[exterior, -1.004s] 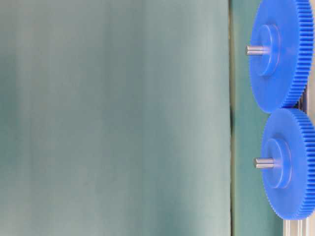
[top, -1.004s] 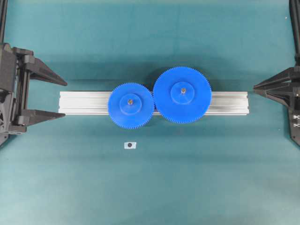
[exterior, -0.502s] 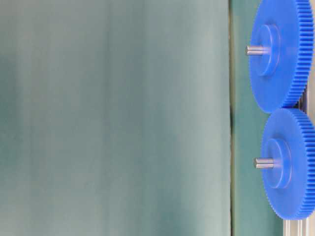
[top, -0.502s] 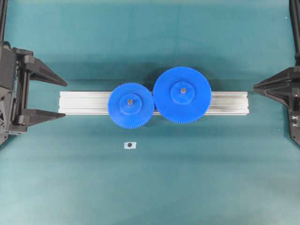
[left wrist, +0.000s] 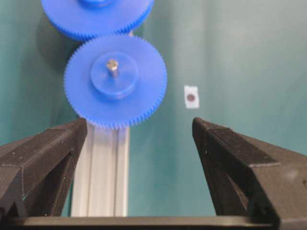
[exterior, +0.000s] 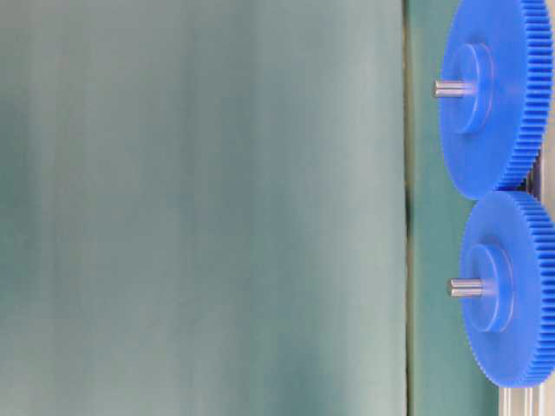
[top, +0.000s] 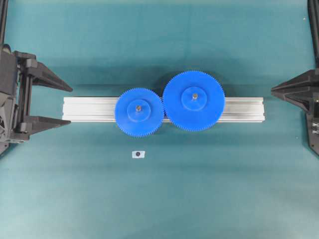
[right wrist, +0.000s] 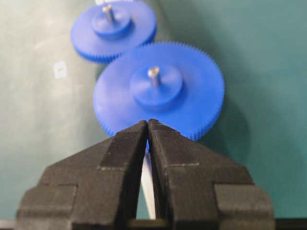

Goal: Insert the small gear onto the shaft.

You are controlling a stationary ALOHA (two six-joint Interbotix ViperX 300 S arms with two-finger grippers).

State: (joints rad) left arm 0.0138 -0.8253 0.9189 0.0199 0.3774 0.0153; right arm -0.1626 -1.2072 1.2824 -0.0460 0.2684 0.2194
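Fingers [left wrist: 53, 158] of both arms clear of the small gear [top: 139, 111] seated on the shaft [top: 138, 107]

We see one change only: the right gripper [top: 273, 93] has drawn slightly back toward the right edge of the overhead view, its closed tips now a little farther from the rail [top: 244, 109]. We find the left gripper [top: 71, 104] shifted barely, if at all.
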